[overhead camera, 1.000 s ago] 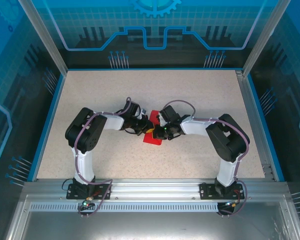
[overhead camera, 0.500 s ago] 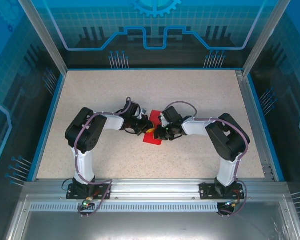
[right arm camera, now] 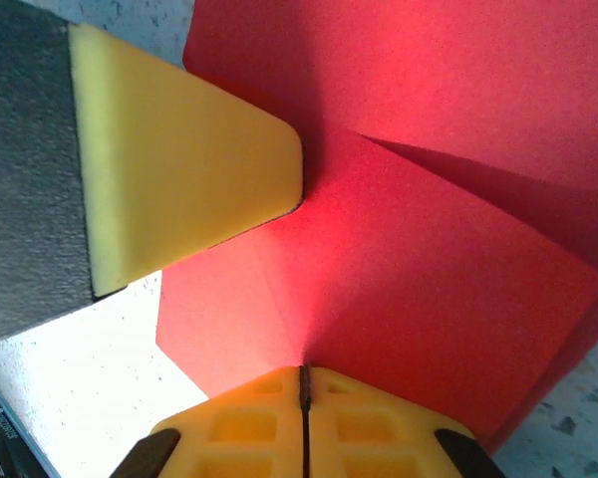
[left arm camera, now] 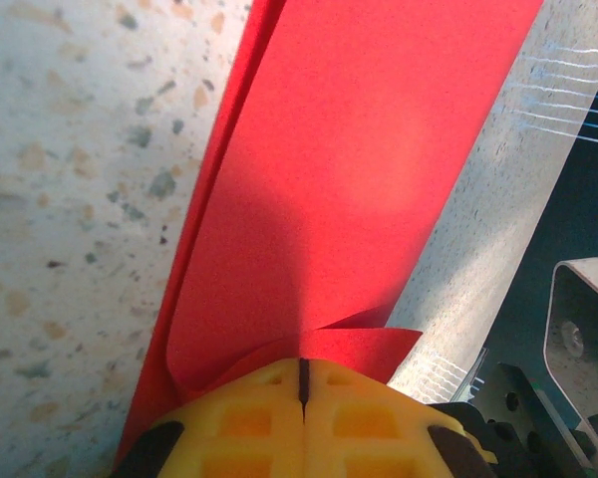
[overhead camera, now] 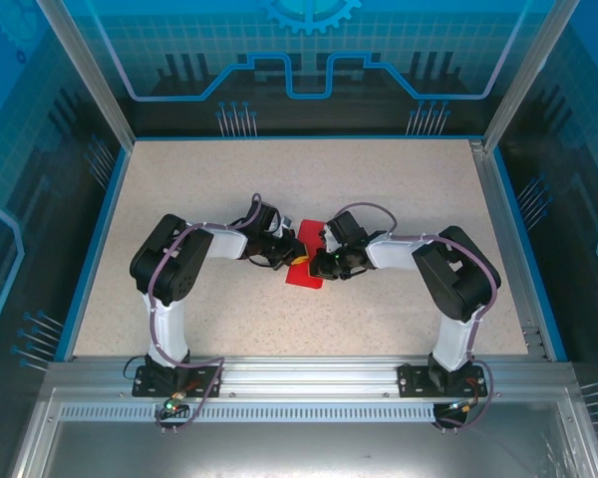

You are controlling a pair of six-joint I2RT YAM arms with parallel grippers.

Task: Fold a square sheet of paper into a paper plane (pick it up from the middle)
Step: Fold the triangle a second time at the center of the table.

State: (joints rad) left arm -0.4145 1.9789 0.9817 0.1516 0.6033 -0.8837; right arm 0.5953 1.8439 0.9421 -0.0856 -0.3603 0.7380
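Nudging outward over the folded red sheet of paper [right arm camera: 429, 249], the right gripper [right arm camera: 302, 380] has crept slightly away from the left gripper [left arm camera: 302, 372]. Both are clenched on the sheet at the middle of the table [overhead camera: 399, 189], so a crease seems underway.

Table [overhead camera: 399, 189]: far half is bare speckled surface, free passage side to side. The flanks outside both elbows are also free.

Centre is crowded: left gripper [overhead camera: 291, 256] and right gripper [overhead camera: 316, 263] meet tip to tip over the red paper [overhead camera: 304, 279], with no gap between them from above.

Left arm [overhead camera: 169, 264] and right arm [overhead camera: 448, 271] arch across mid-table, with a bare pocket between them toward the bases.

Blue walls [overhead camera: 40, 199] and aluminium posts [overhead camera: 88, 75] bound the sides.
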